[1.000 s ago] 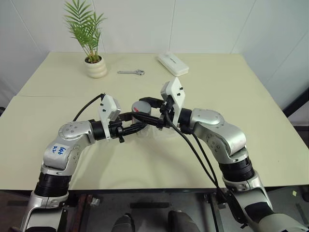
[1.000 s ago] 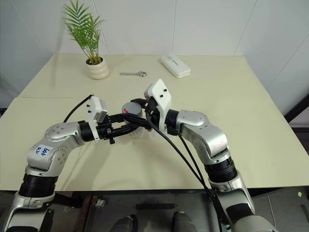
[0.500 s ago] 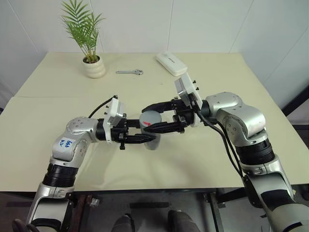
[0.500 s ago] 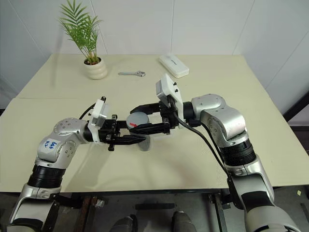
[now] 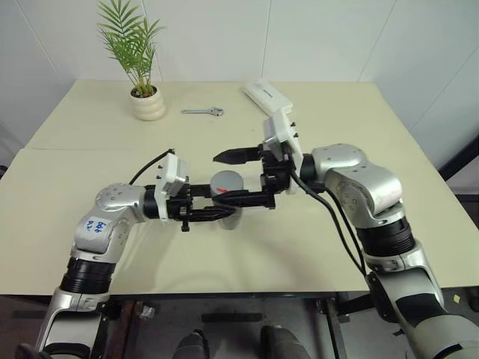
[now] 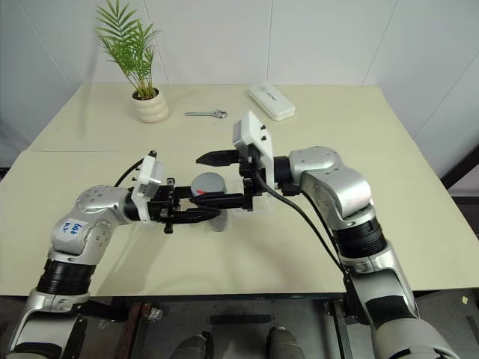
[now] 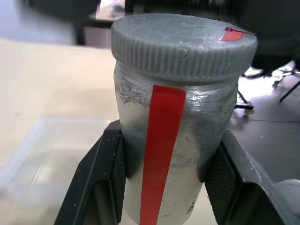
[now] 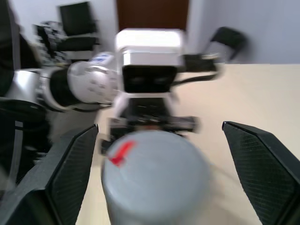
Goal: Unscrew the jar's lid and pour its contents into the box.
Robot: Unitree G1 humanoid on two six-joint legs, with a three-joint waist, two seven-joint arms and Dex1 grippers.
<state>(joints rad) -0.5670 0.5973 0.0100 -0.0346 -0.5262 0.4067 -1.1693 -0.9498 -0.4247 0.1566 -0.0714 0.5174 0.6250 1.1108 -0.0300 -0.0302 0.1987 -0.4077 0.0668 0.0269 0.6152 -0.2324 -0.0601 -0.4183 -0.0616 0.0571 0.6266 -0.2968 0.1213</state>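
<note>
Above the cream table [image 5: 90, 172], the right gripper [image 5: 243, 178] has sprung wide off the lid [image 5: 225, 180] it pinched a second ago, while the left gripper [image 5: 217, 209] stays clamped on the jar [image 5: 227, 200] just beside the box [image 7: 42, 157], open tabletop all around.

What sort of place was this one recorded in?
Probably a lab or office room set up for testing: a plain pale table against white wall panels, a potted plant, and a wrench lying loose.
</note>
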